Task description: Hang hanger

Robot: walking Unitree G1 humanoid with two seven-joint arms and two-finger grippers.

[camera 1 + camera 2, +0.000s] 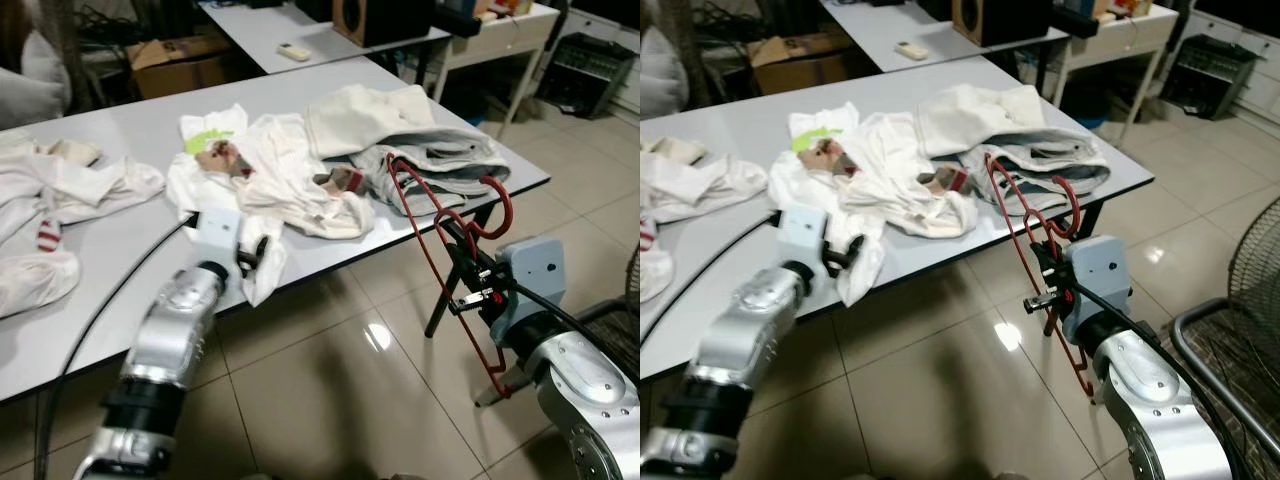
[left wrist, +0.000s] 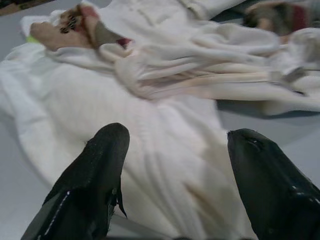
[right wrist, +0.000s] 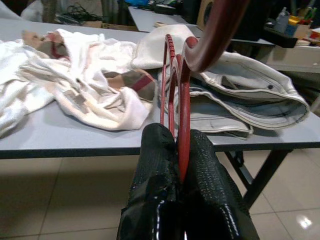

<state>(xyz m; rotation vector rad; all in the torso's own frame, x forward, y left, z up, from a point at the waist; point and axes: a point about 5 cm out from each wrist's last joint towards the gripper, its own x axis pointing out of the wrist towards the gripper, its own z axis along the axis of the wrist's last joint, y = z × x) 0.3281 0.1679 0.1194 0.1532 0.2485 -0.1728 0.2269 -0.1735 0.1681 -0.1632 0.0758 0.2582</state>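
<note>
Grey table (image 1: 120, 270), tiled floor (image 1: 330, 400), maybe office.

Right end effector (image 1: 462, 268) clamped tight; left end effector (image 2: 172, 175) (fingers apart) reaches forward.

A work room or office, glossy beige tiled floor (image 1: 330, 380) under the pincers, long grey table (image 1: 130, 250) heaped with white clothes (image 1: 270, 170), second grey desk (image 1: 300, 25) beyond, brown cardboard box (image 1: 180, 60), black speaker (image 1: 375, 18), wire fan guard (image 1: 1240, 330)
</note>
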